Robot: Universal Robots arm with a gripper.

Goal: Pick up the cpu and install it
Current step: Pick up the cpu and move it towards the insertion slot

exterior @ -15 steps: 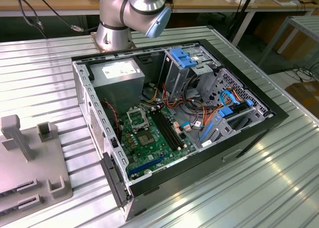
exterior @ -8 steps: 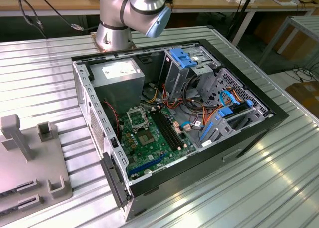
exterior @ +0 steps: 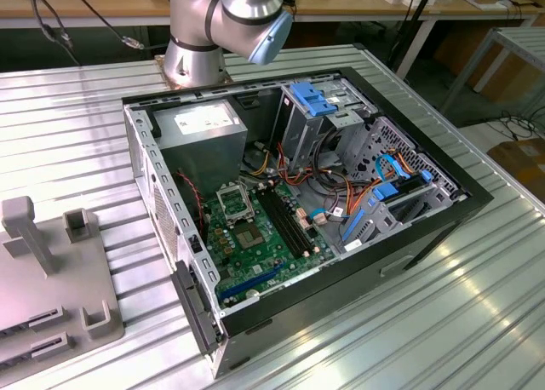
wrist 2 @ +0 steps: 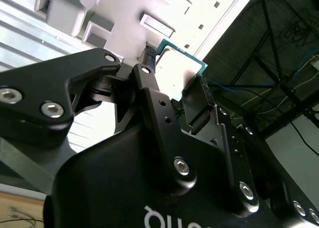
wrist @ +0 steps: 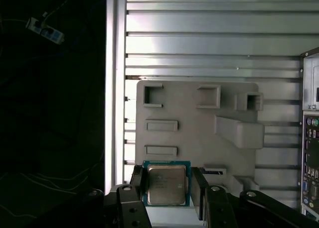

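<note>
While the gripper (wrist: 169,178) clamps the cpu (wrist: 166,185) by two edges, carry it level. Tilt could loosen that narrow hold.

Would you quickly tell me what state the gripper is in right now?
Gripper: closed, holding the cpu by two opposite edges.

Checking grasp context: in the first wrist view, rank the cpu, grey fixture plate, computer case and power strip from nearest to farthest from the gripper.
1. cpu, gripped between the fingers of the gripper.
2. grey fixture plate, on the table behind the cpu.
3. computer case, beside the plate on the table.
4. power strip, on the dark floor past the table edge.
</note>
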